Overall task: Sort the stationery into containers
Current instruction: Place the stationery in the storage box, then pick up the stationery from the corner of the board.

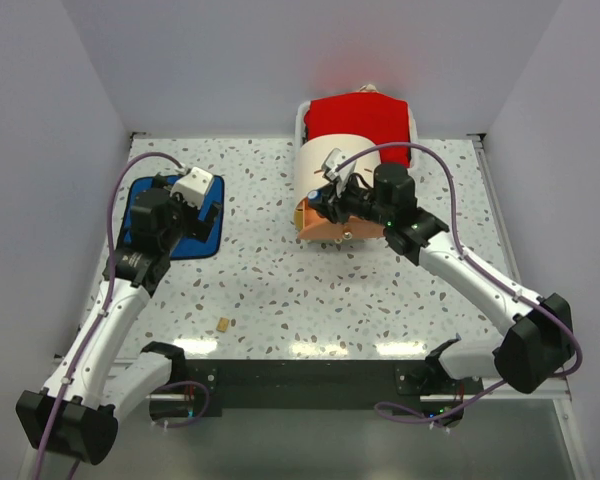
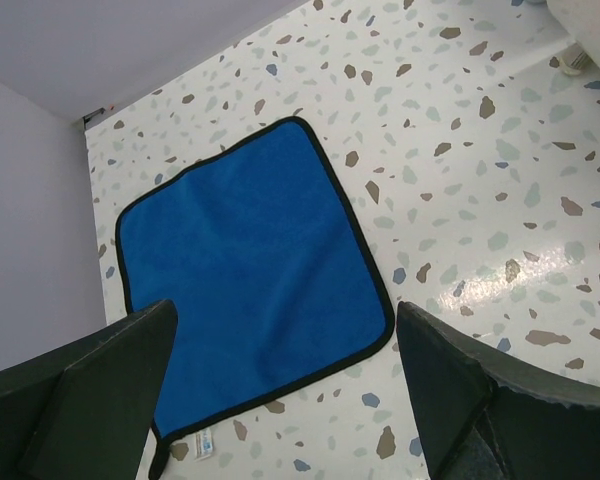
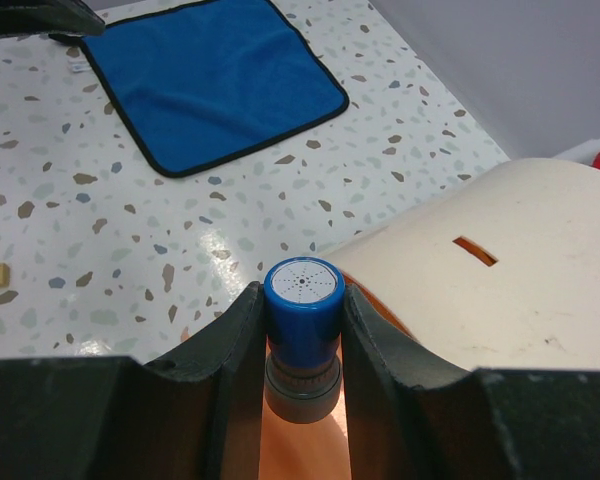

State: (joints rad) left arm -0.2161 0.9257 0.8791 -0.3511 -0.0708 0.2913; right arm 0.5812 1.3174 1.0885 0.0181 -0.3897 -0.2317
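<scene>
Right gripper (image 3: 302, 340) clamped on blue-grey cap piece (image 3: 302, 292), above yellow-orange drawer (image 1: 325, 230) at 6 o'clock of cream unit (image 3: 500, 290). Placing step; next likely lower, release. Left gripper (image 2: 285, 340) wide, empty; tan eraser (image 1: 223, 324) waits on the bench at 7 o'clock

Lilac-grey walls (image 1: 280, 60) are enclosing a terrazzo tabletop (image 1: 270, 285); light is glaring off its near part; a blue cloth (image 2: 250, 270) is lying far left; a black rail (image 1: 300, 385), perhaps metal, is edging the front.
</scene>
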